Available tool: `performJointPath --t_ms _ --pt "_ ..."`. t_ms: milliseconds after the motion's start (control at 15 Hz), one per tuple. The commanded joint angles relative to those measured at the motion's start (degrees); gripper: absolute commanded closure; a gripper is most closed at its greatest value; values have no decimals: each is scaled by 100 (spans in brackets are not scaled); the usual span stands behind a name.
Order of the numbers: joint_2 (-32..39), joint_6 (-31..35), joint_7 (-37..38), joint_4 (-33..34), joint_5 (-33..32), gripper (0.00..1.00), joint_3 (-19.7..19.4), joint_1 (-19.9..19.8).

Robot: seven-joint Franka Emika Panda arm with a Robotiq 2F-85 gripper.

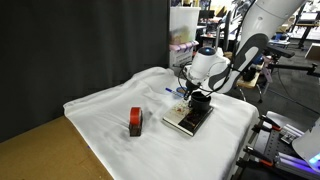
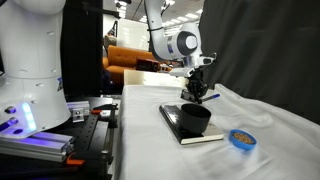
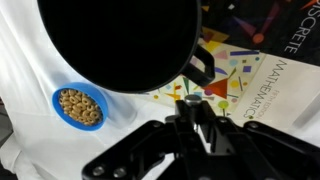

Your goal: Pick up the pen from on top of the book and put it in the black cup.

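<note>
The relation that governs the next move is gripper [image 3: 194, 108] to the black cup [image 3: 120, 50]. In the wrist view the cup's open mouth lies at 11 o'clock from the fingertips, close by but not yet centred beneath them. The fingers are nearly closed. A small tip shows between them, judged to be the pen [image 3: 190, 98], with its long axis running out sideways from the fingers, near level. The rest of the shaft shows in both exterior views, so treat this grasp as confirmed. In an exterior view the gripper [image 2: 199, 94] hangs at 12 o'clock from the cup [image 2: 195, 120], apart from its rim, and the cup stands on the book [image 2: 178, 130]. Shift toward 11 o'clock in the wrist view until the mouth surrounds the tip, then descend. Keep clear of the blue dish [image 3: 78, 107], which lies at 9 o'clock.
</note>
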Motion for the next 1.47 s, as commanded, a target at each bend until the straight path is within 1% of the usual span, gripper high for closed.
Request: performJointPath --t_ms 0,200,267,667,1000,1200,1267,1400 --pt "100 24 21 89 -34 96 -59 27" --pt "305 100 5 290 -59 96 -123 -6" --pt "375 101 37 400 -139 96 -72 -128" --pt "715 130 -30 926 -119 96 -189 -242" --pt "769 129 -17 1070 -146 96 -360 -197" --pt "688 126 5 1008 -148 96 -426 -135" --pt "722 48 5 1045 -49 83 -318 -227" --pt "722 52 5 1045 -48 83 -321 -215"
